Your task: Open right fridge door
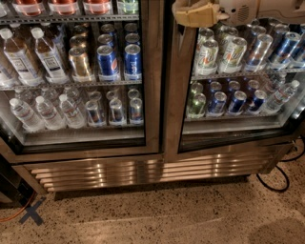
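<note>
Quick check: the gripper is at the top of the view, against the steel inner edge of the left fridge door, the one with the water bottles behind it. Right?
Not quite. The camera view shows the gripper at the top of the view, but against the steel inner edge of the right fridge door, which has cans behind it, not the left one.

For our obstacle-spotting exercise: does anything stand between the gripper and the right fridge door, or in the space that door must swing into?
Nothing visible does. The gripper sits at the steel frame of the right fridge door, near the top. The floor before it looks bare; a black cable lies low by the right corner.
</note>
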You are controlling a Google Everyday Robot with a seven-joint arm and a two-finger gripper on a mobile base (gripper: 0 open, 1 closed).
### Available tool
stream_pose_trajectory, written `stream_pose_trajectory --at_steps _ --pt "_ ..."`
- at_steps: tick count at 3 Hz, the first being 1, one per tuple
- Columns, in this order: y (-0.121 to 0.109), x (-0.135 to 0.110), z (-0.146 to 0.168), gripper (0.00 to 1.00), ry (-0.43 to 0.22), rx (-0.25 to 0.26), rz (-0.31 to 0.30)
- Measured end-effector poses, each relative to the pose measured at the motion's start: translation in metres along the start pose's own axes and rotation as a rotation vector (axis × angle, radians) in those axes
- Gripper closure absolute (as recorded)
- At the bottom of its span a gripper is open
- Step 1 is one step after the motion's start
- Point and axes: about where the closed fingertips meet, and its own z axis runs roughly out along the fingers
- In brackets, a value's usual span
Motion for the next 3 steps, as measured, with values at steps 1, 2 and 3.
stream_pose_trajectory --at_steps 1,2,3 --pt "0.000 0.000 -0.002 1.00 0.001 0.001 0.001" --pt "0.005 -0.005 -0.004 1.00 0.008 0.012 0.006" --pt "0.015 -0.010 -0.014 1.00 0.020 0.024 0.025"
